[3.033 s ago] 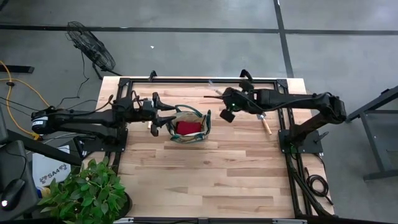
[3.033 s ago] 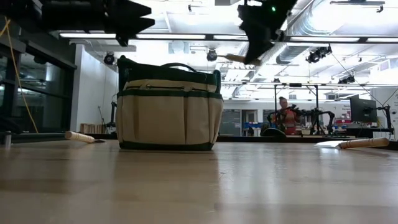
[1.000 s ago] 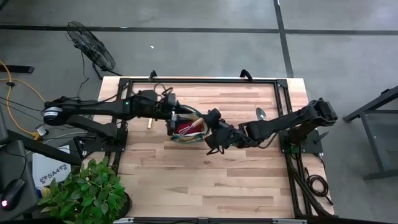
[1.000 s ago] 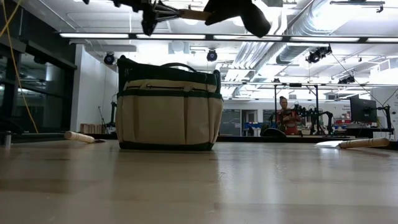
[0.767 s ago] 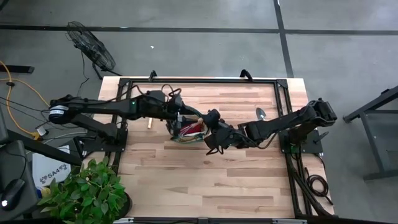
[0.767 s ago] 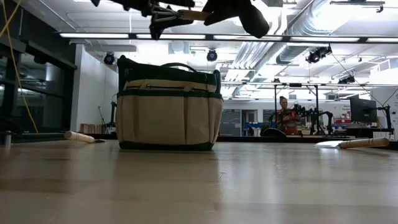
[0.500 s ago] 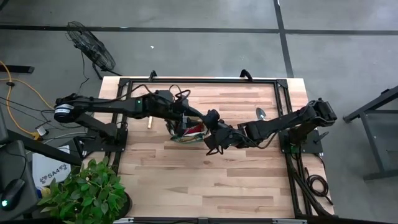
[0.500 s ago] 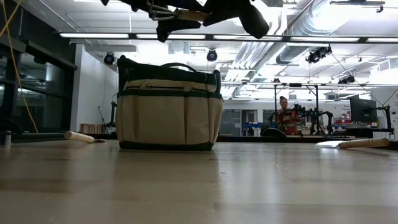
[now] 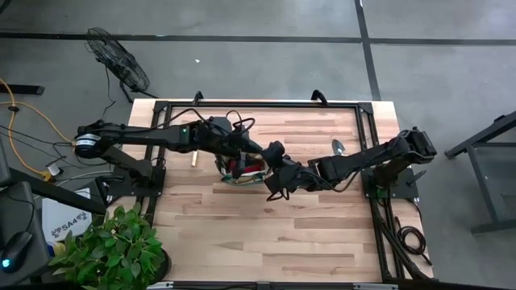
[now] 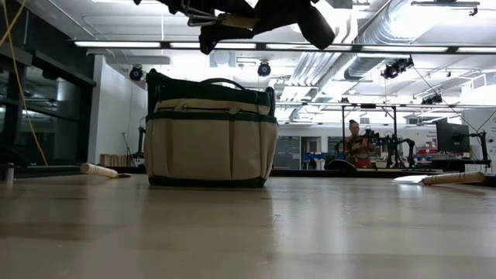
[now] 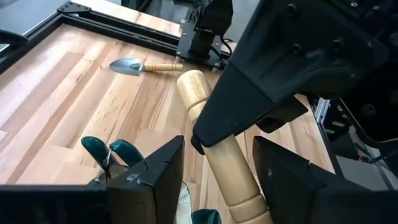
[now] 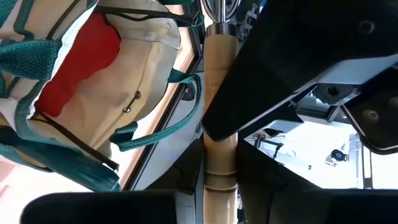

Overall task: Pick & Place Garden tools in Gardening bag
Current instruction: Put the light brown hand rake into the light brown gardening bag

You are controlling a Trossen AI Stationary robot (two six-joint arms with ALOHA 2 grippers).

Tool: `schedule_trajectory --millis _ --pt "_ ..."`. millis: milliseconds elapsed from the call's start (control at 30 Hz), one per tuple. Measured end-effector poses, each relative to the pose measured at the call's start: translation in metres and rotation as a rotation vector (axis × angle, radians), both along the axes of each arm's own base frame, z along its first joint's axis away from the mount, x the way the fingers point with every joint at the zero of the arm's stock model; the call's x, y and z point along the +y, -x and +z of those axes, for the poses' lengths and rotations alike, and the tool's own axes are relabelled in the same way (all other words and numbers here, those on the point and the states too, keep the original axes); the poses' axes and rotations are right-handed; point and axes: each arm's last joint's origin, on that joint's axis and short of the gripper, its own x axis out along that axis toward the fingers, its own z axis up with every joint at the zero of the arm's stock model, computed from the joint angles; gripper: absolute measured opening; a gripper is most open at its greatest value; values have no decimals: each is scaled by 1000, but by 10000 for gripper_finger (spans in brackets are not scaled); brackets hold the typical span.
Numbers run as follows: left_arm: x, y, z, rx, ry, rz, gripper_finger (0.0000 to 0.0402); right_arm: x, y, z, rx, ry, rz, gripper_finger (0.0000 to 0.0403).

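Right gripper (image 12: 219, 134): clamped on pale wooden tool handle (image 11: 217, 149), above gardening bag (image 10: 210, 132). Left gripper (image 11: 214, 171): fingers spread astride handle. Tool: rigid, light, smooth; grip mid-handle.

The pale wooden surface (image 9: 266, 217) carries the gardening bag (image 10: 209, 132) near its middle, a wooden-handled tool (image 10: 99, 170) lying left of the bag, and a trowel (image 9: 338, 147) toward the far right.

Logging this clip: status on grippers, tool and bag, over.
Right gripper shut on wooden-handled tool above gardening bag. Left gripper open around same handle, fingers not touching. Red glove inside bag. Spare trowel on table. Nothing in the way.
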Motion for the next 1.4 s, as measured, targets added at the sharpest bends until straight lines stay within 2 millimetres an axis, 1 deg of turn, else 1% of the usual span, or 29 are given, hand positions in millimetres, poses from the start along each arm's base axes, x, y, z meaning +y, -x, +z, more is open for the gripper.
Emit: schedule_trajectory --millis 100,267,333,567,767,900,1233,1300,1400 --pt "0 1 -1 14 2 -2 151 0 1 -1 4 -10 -9 58" --pt "0 2 -4 43 -4 -1 82 -2 1 -3 16 -21 -19 58" --pt "0 2 -4 47 -1 -7 62 -2 1 -3 15 -23 -18 58" --pt "-1 2 -5 51 7 -31 63 -2 1 -3 16 -33 -1 58" --pt "-1 2 -5 51 7 -40 104 -2 0 -1 4 -46 22 58" --pt "-2 2 -5 48 7 -89 115 -5 -1 0 11 -24 30 58" --pt "-2 -1 -11 77 13 -96 118 -6 -3 1 26 -29 98 58" --pt "-2 -2 -14 94 19 -95 111 -6 -3 0 36 -29 107 58" --pt "-2 -4 -16 98 22 -96 86 -6 -3 -1 40 -50 126 58"
